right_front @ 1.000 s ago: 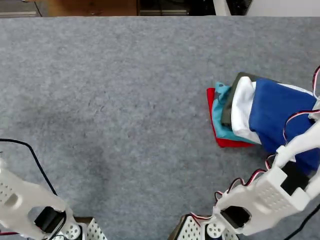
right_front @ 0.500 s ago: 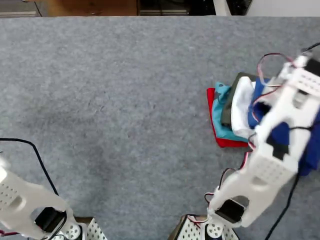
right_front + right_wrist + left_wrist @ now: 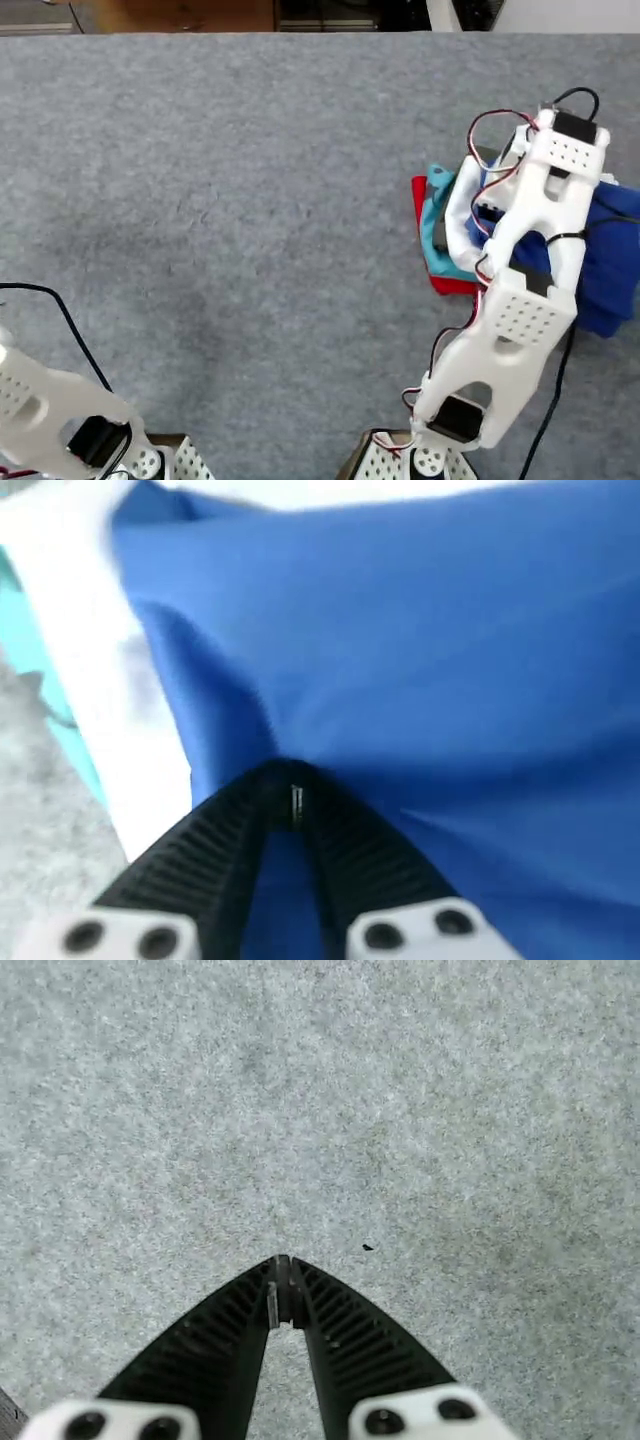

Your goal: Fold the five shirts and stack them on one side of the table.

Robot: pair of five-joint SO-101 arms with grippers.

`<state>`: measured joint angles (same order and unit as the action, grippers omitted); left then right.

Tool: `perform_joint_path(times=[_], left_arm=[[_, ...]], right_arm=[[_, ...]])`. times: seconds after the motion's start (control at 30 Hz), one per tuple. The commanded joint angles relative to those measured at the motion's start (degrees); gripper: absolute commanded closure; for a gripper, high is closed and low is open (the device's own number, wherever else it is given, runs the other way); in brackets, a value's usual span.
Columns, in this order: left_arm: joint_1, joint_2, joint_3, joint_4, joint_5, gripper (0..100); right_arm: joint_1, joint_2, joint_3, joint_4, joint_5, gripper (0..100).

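Our right hand [image 3: 292, 805], closed, presses the blue shirt [image 3: 420, 680] atop the pile [image 3: 435, 240], likely to flatten it; our left hand [image 3: 283, 1300], closed too, hangs over the table [image 3: 400, 1080].

Grey felt table [image 3: 250, 200]; wooden furniture [image 3: 180, 14] beyond its far edge.

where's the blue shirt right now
The folded blue cloth shirt tops the stack on the grey table's right side in the high view, over the white shirt, beneath the right arm.
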<state>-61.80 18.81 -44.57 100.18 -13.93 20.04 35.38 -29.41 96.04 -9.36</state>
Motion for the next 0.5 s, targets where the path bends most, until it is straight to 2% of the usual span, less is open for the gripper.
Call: perform_joint_path(times=[0.0, 0.23, 0.47], left_arm=[[-0.53, -3.47, 0.00, 0.62, -0.62, 98], [0.00, -3.47, -0.26, 0.62, -0.62, 98], [0.00, -3.47, 0.00, 0.62, -0.88, 98]], right_arm=[[-1.71, -8.84, -2.95, 3.16, -0.53, 98.0], [1.63, -15.60, -7.43, -0.53, -0.18, 97.7], [1.45, -6.55, -3.74, -18.90, -0.44, 97.8]])
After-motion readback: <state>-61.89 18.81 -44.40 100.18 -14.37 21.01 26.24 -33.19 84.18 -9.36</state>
